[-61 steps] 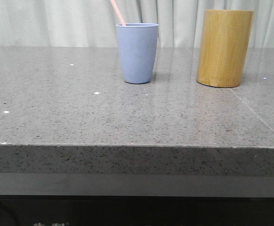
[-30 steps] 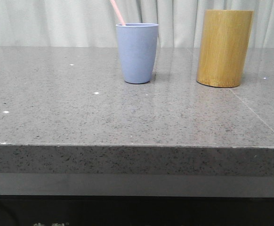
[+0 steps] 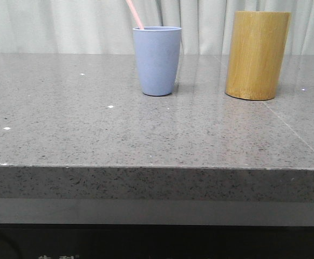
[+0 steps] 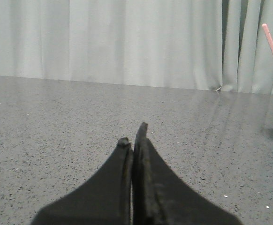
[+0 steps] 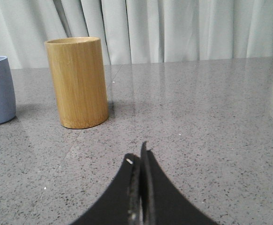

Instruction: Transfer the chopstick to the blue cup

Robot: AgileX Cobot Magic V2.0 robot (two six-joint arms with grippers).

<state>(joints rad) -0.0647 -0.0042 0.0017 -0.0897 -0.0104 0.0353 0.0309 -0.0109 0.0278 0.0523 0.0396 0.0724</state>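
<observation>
Chopstick (image 3: 135, 13), thin pale pink, already leans inside the matte periwinkle-blue cup (image 3: 157, 60), so both closed, empty grippers, left (image 4: 133, 136) and right (image 5: 137, 157), should simply keep clear.

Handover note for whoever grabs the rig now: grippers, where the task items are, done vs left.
Left gripper: shut, holding nothing, low over the grey table, off to one side of the cup.
Right gripper: shut, holding nothing, low over the table, the bamboo holder ahead of it.
Chopstick: standing in the blue cup, leaning toward the robot's left, its top out of the front view.
Bamboo holder: upright to the right of the cup, apart from it.
Done: the transfer looks complete.
Left: apparently nothing beyond confirming the chopstick stays put.
</observation>
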